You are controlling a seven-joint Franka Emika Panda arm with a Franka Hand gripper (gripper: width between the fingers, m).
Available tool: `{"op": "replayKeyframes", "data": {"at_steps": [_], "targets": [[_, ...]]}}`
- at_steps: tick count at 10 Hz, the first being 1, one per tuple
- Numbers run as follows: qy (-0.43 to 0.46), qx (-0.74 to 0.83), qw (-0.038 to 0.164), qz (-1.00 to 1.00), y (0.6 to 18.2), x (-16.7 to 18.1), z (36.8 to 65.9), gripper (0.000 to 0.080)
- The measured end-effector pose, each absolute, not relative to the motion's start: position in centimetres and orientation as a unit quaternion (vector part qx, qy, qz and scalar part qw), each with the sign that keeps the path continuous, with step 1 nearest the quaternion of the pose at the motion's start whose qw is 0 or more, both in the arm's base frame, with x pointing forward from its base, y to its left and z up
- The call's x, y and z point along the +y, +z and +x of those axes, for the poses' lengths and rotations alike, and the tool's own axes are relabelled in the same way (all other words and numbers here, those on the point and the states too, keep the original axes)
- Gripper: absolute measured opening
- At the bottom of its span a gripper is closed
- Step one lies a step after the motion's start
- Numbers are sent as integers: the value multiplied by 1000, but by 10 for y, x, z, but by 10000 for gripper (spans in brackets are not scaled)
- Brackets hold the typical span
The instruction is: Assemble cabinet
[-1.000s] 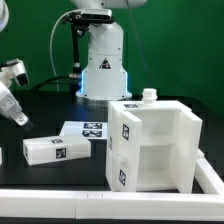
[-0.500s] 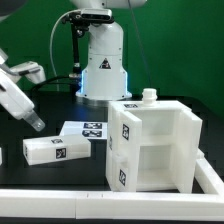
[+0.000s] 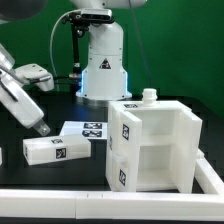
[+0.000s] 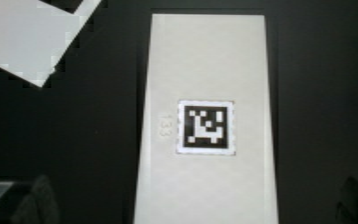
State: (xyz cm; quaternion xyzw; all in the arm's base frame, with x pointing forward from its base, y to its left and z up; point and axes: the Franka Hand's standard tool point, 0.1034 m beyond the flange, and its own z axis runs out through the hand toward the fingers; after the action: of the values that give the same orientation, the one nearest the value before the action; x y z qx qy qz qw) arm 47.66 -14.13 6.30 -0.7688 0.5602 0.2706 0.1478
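The pincer (image 3: pixel 40 128), spread wide and empty, hovers near the loose white block (image 3: pixel 58 148) on the surface beside the cabinet shell (image 3: pixel 155 145); a pickup appears imminent.

Black matte table (image 3: pixel 40 105) carries a white boxy plastic cabinet shell (image 3: pixel 160 145) with open compartments — one tagged white plastic block and a flat tagged sheet beside it — plus the robot base (image 3: pixel 104 70).

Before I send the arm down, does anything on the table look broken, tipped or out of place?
Nothing stands out. The cabinet shell stands upright and looks intact, and the one loose white block lies flat beside it on the exterior view's left. The open gripper hangs above the block, holding nothing.
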Motion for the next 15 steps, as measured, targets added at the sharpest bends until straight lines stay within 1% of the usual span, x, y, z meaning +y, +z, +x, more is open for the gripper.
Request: {"op": "replayKeyframes", "data": {"at_steps": [2,5,6,7,8,9,10,11,12,13,15], "targets": [[244,584,132,-763,60,-138,486,796],[145,586,93,-792,57,-127,500,796],[119,587,82,-797,56,-123,504,796],[87,590,65,-800,52,-122,507,796],[50,585,35,-809,45,-116,503,796],[31,582,11,-813,37,-108,493,796],[19,585,-5,-811,29,-103,485,796],[13,588,-13,-808,25,-99,481,796],[2,586,-18,-810,25,-99,480,796],[13,585,-18,-811,27,-101,475,796],[12,583,-14,-813,35,-111,478,796]]}}
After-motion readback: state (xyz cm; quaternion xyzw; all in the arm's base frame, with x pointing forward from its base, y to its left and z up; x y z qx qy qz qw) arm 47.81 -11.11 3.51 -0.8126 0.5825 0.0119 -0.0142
